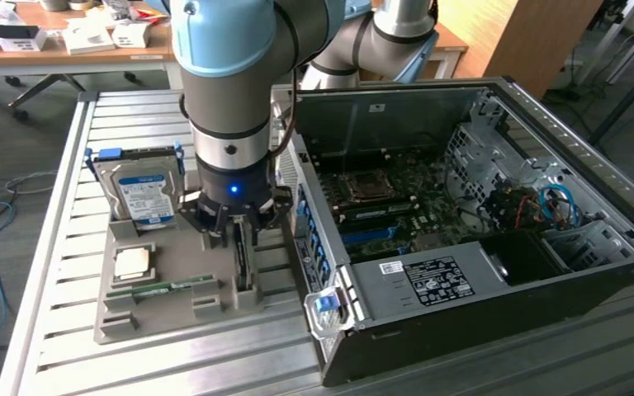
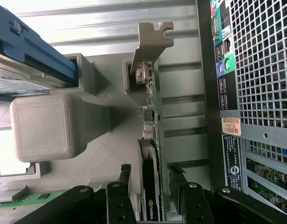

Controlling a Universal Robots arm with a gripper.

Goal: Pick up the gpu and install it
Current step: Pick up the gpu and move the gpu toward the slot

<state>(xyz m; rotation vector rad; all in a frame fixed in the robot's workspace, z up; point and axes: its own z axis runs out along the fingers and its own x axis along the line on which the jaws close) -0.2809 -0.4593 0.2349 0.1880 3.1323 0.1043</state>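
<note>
Pincer (image 2: pixel 150 179) released, straddling gpu (image 2: pixel 150 112), fingers clear of both faces. Gpu upright on edge in grey holder (image 2: pixel 101 149) on counter (image 1: pixel 59 190), beside open case (image 1: pixel 494 247). Best: centre on card, clamp squarely, lift straight out of slot.

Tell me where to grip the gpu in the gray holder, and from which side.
Take its upper long edge mid-length, pinching the two flat faces, from straight above: the gpu stands on edge in the gray holder, faces exposed.
</note>
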